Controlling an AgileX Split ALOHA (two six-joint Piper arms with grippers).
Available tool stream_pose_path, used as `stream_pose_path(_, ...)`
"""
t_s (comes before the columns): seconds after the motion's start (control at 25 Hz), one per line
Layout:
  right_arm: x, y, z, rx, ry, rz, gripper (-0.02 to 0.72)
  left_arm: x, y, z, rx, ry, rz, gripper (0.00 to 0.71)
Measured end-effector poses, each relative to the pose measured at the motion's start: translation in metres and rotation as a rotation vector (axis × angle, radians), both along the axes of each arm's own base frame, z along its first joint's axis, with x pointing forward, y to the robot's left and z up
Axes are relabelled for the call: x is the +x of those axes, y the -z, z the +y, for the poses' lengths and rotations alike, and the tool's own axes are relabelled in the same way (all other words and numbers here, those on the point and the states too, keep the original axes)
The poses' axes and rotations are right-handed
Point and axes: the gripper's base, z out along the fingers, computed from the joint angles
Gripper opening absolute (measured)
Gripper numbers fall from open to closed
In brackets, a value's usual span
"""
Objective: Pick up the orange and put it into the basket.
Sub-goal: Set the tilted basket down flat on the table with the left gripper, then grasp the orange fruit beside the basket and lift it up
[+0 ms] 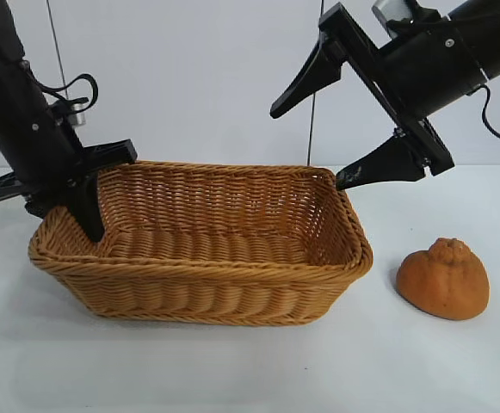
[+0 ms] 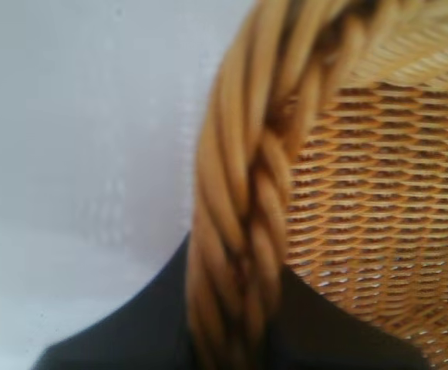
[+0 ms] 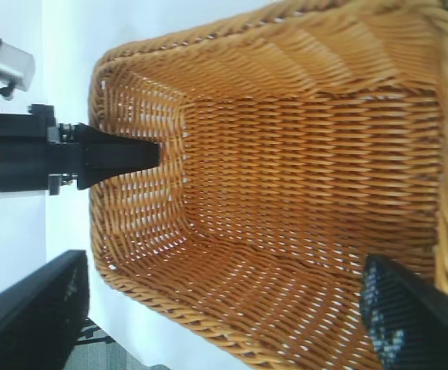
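The orange (image 1: pixel 443 280) lies on the white table, right of the basket (image 1: pixel 206 288) and apart from it. My right gripper (image 1: pixel 308 146) hangs open and empty above the basket's right end, up and to the left of the orange. Its wrist view looks down into the bare basket (image 3: pixel 301 177) between its spread fingers (image 3: pixel 31 316); the orange is out of that view. My left gripper (image 1: pixel 73 215) is shut on the braided rim (image 2: pixel 239 193) at the basket's left end, one finger inside and one outside. It also shows in the right wrist view (image 3: pixel 116 154).
The white table (image 1: pixel 250 370) stretches in front of the basket and around the orange. A pale wall stands behind both arms.
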Motion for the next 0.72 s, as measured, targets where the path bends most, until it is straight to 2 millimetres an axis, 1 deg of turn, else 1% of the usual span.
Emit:
stream_pose_path(0.12, 0.0, 0.0, 0.0, 0.0, 0.0, 0.0, 0.652, 0.0, 0.007, -0.001, 0.003, 0.007, 0.009, 0.091)
stream_pose_path(0.16, 0.0, 0.0, 0.0, 0.0, 0.0, 0.0, 0.652, 0.001, 0.008, -0.001, 0.003, 0.008, 0.012, 0.105)
stream_pose_path(0.2, 0.0, 0.0, 0.0, -0.001, 0.0, 0.0, 0.652, 0.001, 0.008, -0.002, 0.001, 0.012, 0.011, 0.141)
stream_pose_path(0.28, 0.0, 0.0, 0.0, -0.001, 0.0, 0.0, 0.652, 0.0, 0.008, -0.002, -0.004, 0.009, 0.013, 0.269)
stream_pose_path(0.36, 0.0, 0.0, 0.0, -0.002, -0.001, 0.0, 0.652, 0.0, 0.007, -0.003, -0.011, 0.0, 0.017, 0.452)
stream_pose_path(0.4, 0.0, 0.0, 0.0, -0.002, -0.001, 0.0, 0.652, 0.0, 0.006, -0.003, -0.013, 0.001, 0.023, 0.521)
stream_pose_path(0.44, 0.0, 0.0, 0.0, -0.002, -0.001, 0.0, 0.652, 0.0, 0.003, -0.003, -0.016, 0.005, 0.025, 0.559)
stream_pose_path(0.48, 0.0, 0.0, 0.0, -0.002, -0.001, 0.0, 0.652, 0.0, -0.001, -0.003, -0.019, 0.008, 0.022, 0.587)
stream_pose_path(0.56, 0.0, 0.0, 0.0, -0.002, -0.001, 0.0, 0.652, 0.0, -0.013, -0.004, -0.027, 0.014, 0.006, 0.614)
stream_pose_path(0.64, 0.0, 0.0, 0.0, -0.002, -0.001, 0.0, 0.652, -0.002, -0.031, -0.004, -0.036, 0.025, -0.028, 0.625)
stream_pose_path(0.72, 0.0, 0.0, 0.0, -0.002, -0.001, 0.0, 0.652, -0.007, -0.055, -0.002, -0.031, 0.039, -0.082, 0.631)
